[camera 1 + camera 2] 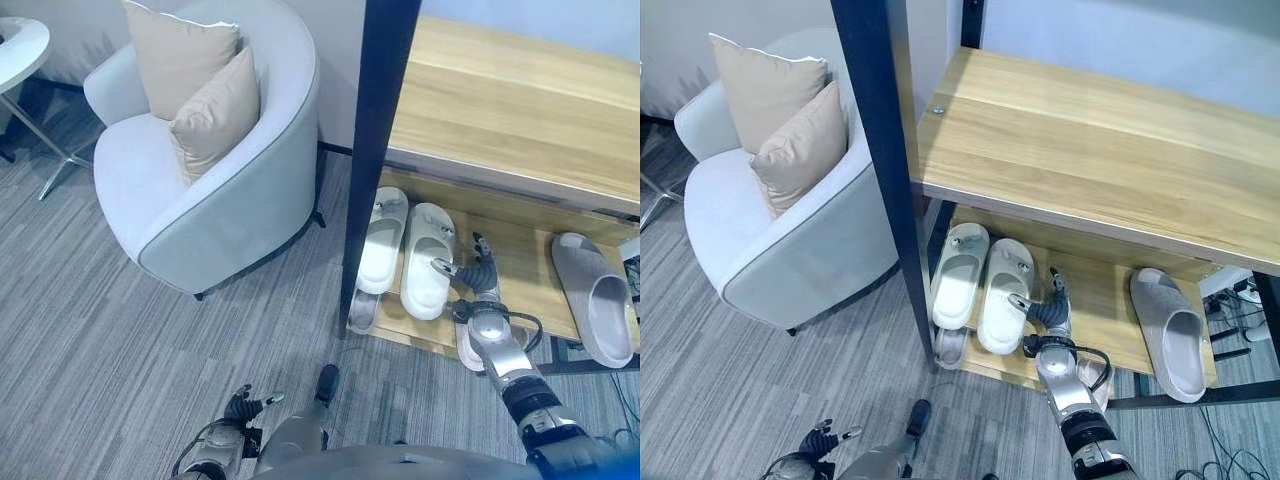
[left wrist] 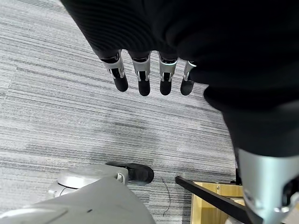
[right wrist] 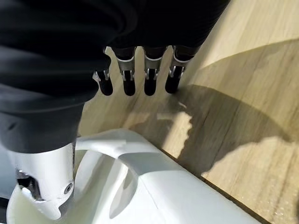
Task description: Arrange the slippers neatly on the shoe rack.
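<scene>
Two white slippers (image 1: pixel 383 240) (image 1: pixel 428 260) lie side by side, toes inward, at the left end of the rack's lower wooden shelf (image 1: pixel 520 265). A grey slipper (image 1: pixel 593 298) lies at the right end of the same shelf. My right hand (image 1: pixel 482 278) hovers over the shelf just right of the second white slipper, open, its fingers (image 3: pixel 128 79) straight above the bare wood and its thumb over the slipper's edge (image 3: pixel 163 186). Two more pale slipper tips (image 1: pixel 362 312) (image 1: pixel 466 348) poke out below the shelf. My left hand (image 1: pixel 243 408) hangs low over the carpet, fingers (image 2: pixel 142 79) straight, holding nothing.
The rack's dark upright post (image 1: pixel 375 150) stands left of the slippers, and its upper wooden shelf (image 1: pixel 520 100) overhangs them. A light grey armchair (image 1: pixel 230 210) with two beige cushions (image 1: pixel 210 120) sits to the left on grey carpet. A white table (image 1: pixel 20 45) is at the far left.
</scene>
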Robot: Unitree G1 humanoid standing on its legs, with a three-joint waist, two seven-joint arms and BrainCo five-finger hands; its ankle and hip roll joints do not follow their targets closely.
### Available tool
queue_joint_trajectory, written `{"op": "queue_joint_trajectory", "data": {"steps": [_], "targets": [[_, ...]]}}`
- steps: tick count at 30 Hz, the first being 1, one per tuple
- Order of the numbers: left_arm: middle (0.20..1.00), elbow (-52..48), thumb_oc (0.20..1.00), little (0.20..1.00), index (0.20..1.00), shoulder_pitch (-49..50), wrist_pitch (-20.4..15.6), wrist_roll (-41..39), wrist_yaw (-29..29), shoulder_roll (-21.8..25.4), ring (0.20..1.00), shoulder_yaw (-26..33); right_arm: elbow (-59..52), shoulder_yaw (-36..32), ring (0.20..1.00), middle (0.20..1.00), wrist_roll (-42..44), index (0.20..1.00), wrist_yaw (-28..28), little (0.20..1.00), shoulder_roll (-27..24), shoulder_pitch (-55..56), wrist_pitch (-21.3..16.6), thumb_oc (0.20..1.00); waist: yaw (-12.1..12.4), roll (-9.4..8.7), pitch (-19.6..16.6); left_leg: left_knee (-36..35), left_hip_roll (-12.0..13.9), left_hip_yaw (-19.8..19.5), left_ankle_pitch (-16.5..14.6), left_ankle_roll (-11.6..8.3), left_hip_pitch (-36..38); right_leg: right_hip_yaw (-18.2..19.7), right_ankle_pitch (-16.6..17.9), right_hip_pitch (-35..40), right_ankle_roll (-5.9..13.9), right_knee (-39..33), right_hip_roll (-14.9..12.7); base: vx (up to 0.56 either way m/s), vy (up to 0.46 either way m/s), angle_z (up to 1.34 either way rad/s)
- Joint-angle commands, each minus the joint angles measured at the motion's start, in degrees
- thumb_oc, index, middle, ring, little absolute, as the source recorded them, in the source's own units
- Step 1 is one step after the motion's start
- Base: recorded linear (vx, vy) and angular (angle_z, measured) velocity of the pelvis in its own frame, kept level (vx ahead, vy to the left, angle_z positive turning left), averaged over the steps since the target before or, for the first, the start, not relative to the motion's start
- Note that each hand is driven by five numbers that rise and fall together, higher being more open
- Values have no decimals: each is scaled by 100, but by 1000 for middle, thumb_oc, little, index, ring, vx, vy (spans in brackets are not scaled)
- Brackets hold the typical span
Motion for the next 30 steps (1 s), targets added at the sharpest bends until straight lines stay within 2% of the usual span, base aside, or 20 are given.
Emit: {"op": "queue_joint_trajectory", "data": {"steps": [1,5,7,12,17,18,20,26,30], "targets": [[1000,408,1000,1000,1000,-192,-46,-12,78,-306,1000,-56,-506,-9,1000,1000,-83,1000,59,1000,-335,13,-140,1000,-27,87,174,36,99,40,-1100,-99,760,28,158,-90,201,281,-196,0,0,0],[1000,394,1000,1000,1000,-203,-37,23,114,-284,1000,6,-828,-72,1000,1000,-204,1000,121,1000,-376,292,-170,1000,-83,92,141,36,133,86,-1110,-112,803,31,121,-46,187,291,-174,-17,-15,-2],[1000,476,1000,1000,1000,-110,2,185,136,-286,1000,83,-1251,-285,1000,1000,-407,1000,-5,1000,-492,395,-270,1000,-133,153,107,36,184,154,-1113,-128,886,73,75,15,170,316,-143,-52,-46,-5],[1000,531,1000,1000,1000,-60,13,235,115,-292,1000,125,-1350,-453,1000,1000,-466,1000,-23,1000,-630,399,-262,1000,-177,198,53,36,215,219,-1106,-148,938,116,54,74,146,293,-111,-28,-38,-13],[1000,518,1000,1000,1000,-39,-1,299,93,-305,1000,131,-1097,-801,1000,1000,-913,1000,-222,1000,-1117,331,-42,1000,-246,279,-22,36,264,297,-1096,-186,978,190,54,93,114,234,-51,-32,-55,-6],[1000,539,1000,1000,1000,-16,9,365,71,-302,1000,116,-848,-931,1000,1000,-1039,1000,-294,1000,-1357,285,48,1000,-277,307,-33,36,279,319,-1089,-193,989,237,52,97,100,220,-29,-21,-69,-3],[1000,566,1000,1000,1000,-7,11,409,69,-292,1000,87,-535,-1061,1000,1000,-922,1000,-388,1000,-1543,200,76,1000,-306,344,-29,36,288,339,-1080,-197,989,265,58,87,88,227,-15,-20,-71,-5],[1000,583,1000,1000,1000,-22,22,395,71,-274,1000,78,-156,-1232,1000,1000,-831,1000,-505,1000,-1783,118,202,1000,-361,439,-4,36,292,356,-1073,-199,991,323,89,73,76,193,8,-1,-41,-10],[1000,592,1000,1000,1000,-35,30,367,93,-282,1000,64,212,-1275,1000,1000,-657,1000,-531,1000,-1762,64,292,1000,-397,523,0,36,307,417,-1078,-185,987,367,123,73,72,122,15,16,-35,-3]]}}
